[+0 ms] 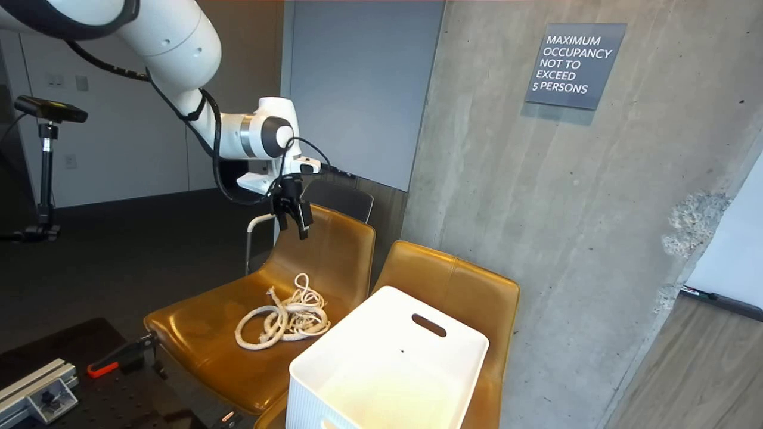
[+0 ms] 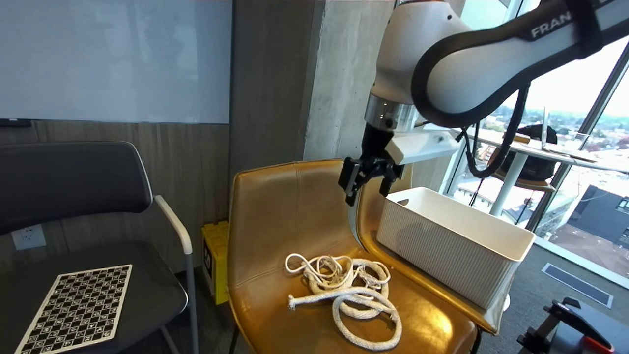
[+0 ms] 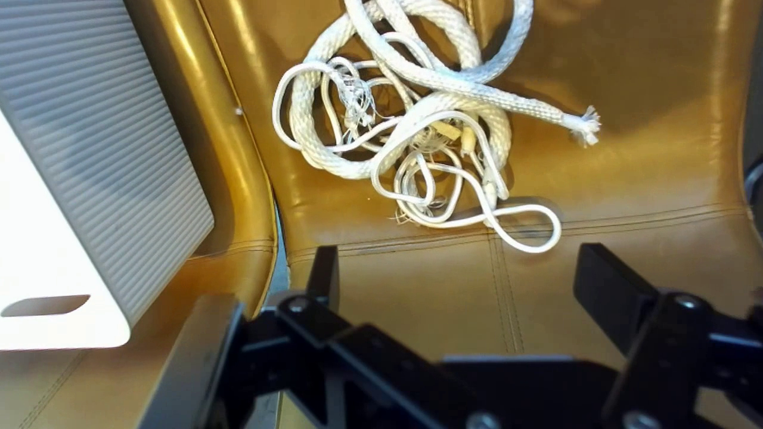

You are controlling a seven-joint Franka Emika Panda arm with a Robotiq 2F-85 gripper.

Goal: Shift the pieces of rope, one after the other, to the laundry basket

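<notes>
Hand (image 3: 459, 259) is hanging wide, holding nothing | ropes (image 3: 444, 83) are lying tangled on one chair (image 2: 275, 309) | basket (image 2: 442, 250) is sitting on other chair (image 1: 441, 277) | likely getting set to grab | next should be going down, pinching just one

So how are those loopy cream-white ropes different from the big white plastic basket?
The cream-white ropes curl in tangled loops, while the white rectangular plastic basket has straight, ribbed sides. The ropes make a low heap; the basket is taller and much bigger. The ropes lie on a tan-brown leather-look chair, the basket on a matching chair beside it. Both are whitish, and neither is held by the open black tool.
</notes>
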